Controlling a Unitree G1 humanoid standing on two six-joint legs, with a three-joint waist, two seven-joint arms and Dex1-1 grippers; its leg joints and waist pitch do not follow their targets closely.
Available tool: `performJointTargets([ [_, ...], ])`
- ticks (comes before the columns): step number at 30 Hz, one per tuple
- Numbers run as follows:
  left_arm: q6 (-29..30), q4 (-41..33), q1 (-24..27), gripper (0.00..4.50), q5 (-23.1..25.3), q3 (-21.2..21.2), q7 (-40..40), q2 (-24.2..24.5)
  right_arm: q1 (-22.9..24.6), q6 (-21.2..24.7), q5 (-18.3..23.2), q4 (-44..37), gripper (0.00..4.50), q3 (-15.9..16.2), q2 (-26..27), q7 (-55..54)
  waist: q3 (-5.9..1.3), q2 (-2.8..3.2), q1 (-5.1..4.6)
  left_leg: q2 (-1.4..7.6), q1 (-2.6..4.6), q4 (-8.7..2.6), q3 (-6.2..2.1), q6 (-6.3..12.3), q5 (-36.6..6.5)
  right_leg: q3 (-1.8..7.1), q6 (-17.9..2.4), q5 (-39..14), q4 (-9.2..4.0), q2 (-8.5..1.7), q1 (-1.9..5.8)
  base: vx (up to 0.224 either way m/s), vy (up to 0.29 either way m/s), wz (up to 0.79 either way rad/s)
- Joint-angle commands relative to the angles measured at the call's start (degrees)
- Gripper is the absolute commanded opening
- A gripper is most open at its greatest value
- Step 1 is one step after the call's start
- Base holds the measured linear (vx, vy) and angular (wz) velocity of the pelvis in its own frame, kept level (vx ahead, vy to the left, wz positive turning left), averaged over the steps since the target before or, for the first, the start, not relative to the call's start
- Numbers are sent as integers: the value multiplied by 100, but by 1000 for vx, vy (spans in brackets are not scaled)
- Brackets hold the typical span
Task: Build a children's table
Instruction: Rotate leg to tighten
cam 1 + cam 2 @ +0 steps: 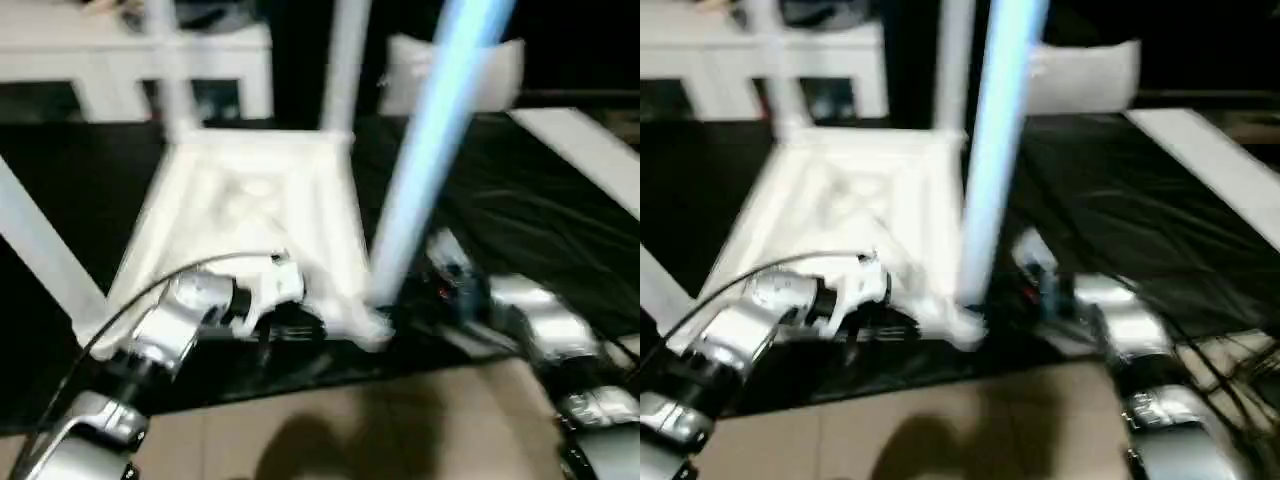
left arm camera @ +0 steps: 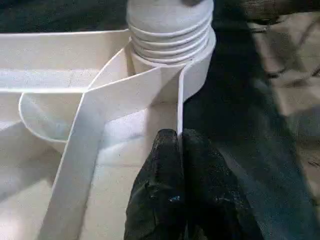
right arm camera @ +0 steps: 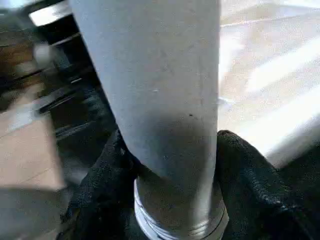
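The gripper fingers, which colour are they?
Black fingers, seen best in the left wrist view.

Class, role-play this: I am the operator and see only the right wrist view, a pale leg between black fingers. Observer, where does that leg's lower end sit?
Observer: The leg stands at the near right corner socket of the upside-down table top.
Operator: Is it screwed fully home?
Observer: No, several threads are exposed above the socket.
Operator: What is the left gripper doing?
Observer: The left gripper pinches the top's side wall just beside that socket.
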Motion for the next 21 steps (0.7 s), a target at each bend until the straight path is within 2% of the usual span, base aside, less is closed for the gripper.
performJointTargets([
  [1, 157, -302, -18, 0, -189, -246, -24, -414, -106, 301, -302, 787, 200, -192, 75, -1345, -272, 21, -39, 228, -13, -464, -149, -50, -2096, 261, -339, -3375, -644, -392, 299, 0, 0, 0],
  [2, 390, -291, -52, 0, -154, -186, 260, -565, -241, 360, -279, 1046, 199, -311, 154, -1794, -270, 20, -113, 233, -17, -469, -164, -72, -2207, 252, -380, -3290, -634, -383, 287, 0, 0, 0],
  [3, 607, -265, -99, 0, -134, -116, 545, -730, -230, 477, -291, 1042, 199, -393, 273, -2323, -256, 50, -156, 234, 9, -473, -168, -91, -2289, 239, -404, -3293, -644, -371, 268, 0, 0, 0],
  [4, 878, -216, -180, 0, -123, 3, 989, -988, 97, 718, -379, 501, 199, -472, 519, -3099, -222, 33, -215, 207, 58, -456, -152, -97, -2413, 210, -324, -3428, -726, -345, 231, 0, 0, 0],
  [5, 898, -212, -188, 0, -123, 14, 1027, -1011, 128, 745, -381, 435, 199, -481, 544, -3147, -214, 31, -236, 189, 84, -450, -153, -103, -2454, 190, -267, -3510, -754, -346, 225, 0, 0, 0],
  [6, 996, -188, -226, 0, -128, 67, 1211, -1123, 289, 913, -371, 54, 199, -533, 685, -3352, -237, 25, -292, 176, 67, -446, -182, -71, -2585, 126, -139, -3677, -781, -363, 277, 0, 0, 0],
  [7, 1064, -168, -257, 0, -130, 114, 1381, -1230, 408, 1086, -354, -319, 199, -590, 832, -3529, -229, 41, -289, 179, 91, -451, -173, -49, -2634, 112, -70, -3734, -835, -353, 264, 0, 0, 0],
  [9, 1208, -112, -340, 0, -65, 248, 1849, -1489, 373, 1068, -394, -706, 199, -593, 1157, -3756, -267, 43, -299, 194, 91, -461, -178, -25, -2579, 104, -94, -3492, -823, -372, 268, 0, 0, 0],
  [10, 1208, -112, -340, 0, -65, 248, 1849, -1489, 373, 1068, -394, -706, 199, -593, 1157, -3756, -274, 31, -306, 202, 82, -467, -176, 0, -2565, 93, -92, -3398, -824, -374, 278, 0, 0, 0],
  [11, 1233, -94, -365, 0, -42, 278, 1967, -1553, 328, 1012, -404, -761, 234, -565, 1241, -3773, -276, 42, -296, 206, 86, -471, -174, 8, -2556, 94, -103, -3344, -823, -380, 276, 0, 0, 0],
  [12, 1253, -106, -374, 0, -22, 291, 2029, -1582, 294, 1001, -389, -859, 268, -539, 1297, -3830, -280, 44, -287, 218, 71, -489, -163, 38, -2491, 135, -188, -3120, -800, -387, 264, 0, 0, 0],
  [15, 1203, -143, -366, 0, 45, 266, 1996, -1509, 402, 1135, -291, -1341, 276, -488, 1288, -3851, -291, 36, -258, 213, 59, -497, -131, 81, -2289, 194, -321, -2878, -759, -387, 262, 0, 0, 0],
  [17, 1080, -160, -344, 0, 67, 241, 1891, -1388, 599, 1302, -238, -1907, 311, -466, 1180, -3779, -308, 20, -171, 219, 49, -509, -98, 136, -1948, 263, -407, -2545, -712, -388, 271, 0, 0, 0],
  [18, 1013, -168, -332, 0, 67, 227, 1836, -1335, 669, 1374, -237, -2088, 311, -502, 1135, -3754, -324, 29, -130, 236, 33, -519, -89, 161, -1710, 299, -509, -2248, -652, -387, 280, 0, 0, 0],
  [21, 878, -178, -301, 0, 66, 165, 1662, -1190, 766, 1415, -221, -2348, 345, -555, 957, -3559, -372, -14, -45, 227, -39, -498, -60, 229, -1184, 350, -664, -1730, -536, -373, 316, 0, 0, 0],
])
